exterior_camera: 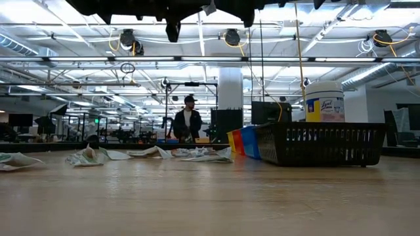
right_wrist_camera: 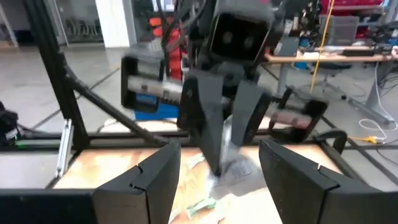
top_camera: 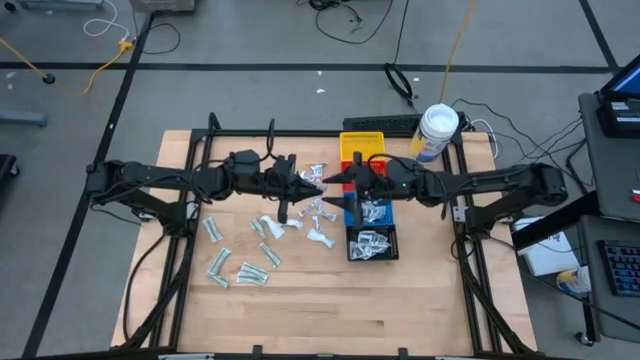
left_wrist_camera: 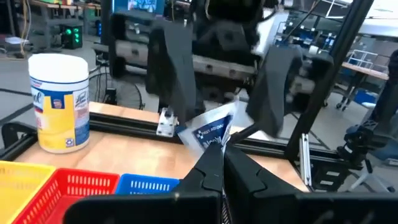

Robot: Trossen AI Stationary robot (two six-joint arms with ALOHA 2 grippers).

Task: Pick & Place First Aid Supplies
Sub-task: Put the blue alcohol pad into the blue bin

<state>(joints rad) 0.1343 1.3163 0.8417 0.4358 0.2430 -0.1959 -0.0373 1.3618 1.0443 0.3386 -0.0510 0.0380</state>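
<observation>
My left gripper (top_camera: 312, 181) is held high over the middle of the table, shut on a small white packet with blue marks (left_wrist_camera: 208, 129). The packet also shows in the high view (top_camera: 318, 172). My right gripper (top_camera: 337, 182) faces it from the table's right, open and empty. In the right wrist view (right_wrist_camera: 219, 149), its two fingers stand on either side of the left gripper's tip. Several pale green and white packets (top_camera: 262, 228) lie flat on the wood on the left half of the table. More packets lie in the black bin (top_camera: 372, 243). My left gripper pinches the packet's near end (left_wrist_camera: 214, 144) between its two shut fingers (left_wrist_camera: 245, 171). The fingers lie about level and point toward the table's right. The rest of the packet sticks out past the fingertips, tilted, lifted clear of the table.
A row of bins stands right of centre: yellow (top_camera: 362, 143) at the back, then red (top_camera: 377, 160), blue (top_camera: 352, 207) and black at the front. A big white jar with a yellow label (top_camera: 438, 130) stands at the back right. A person (exterior_camera: 188, 121) stands in the room behind.
</observation>
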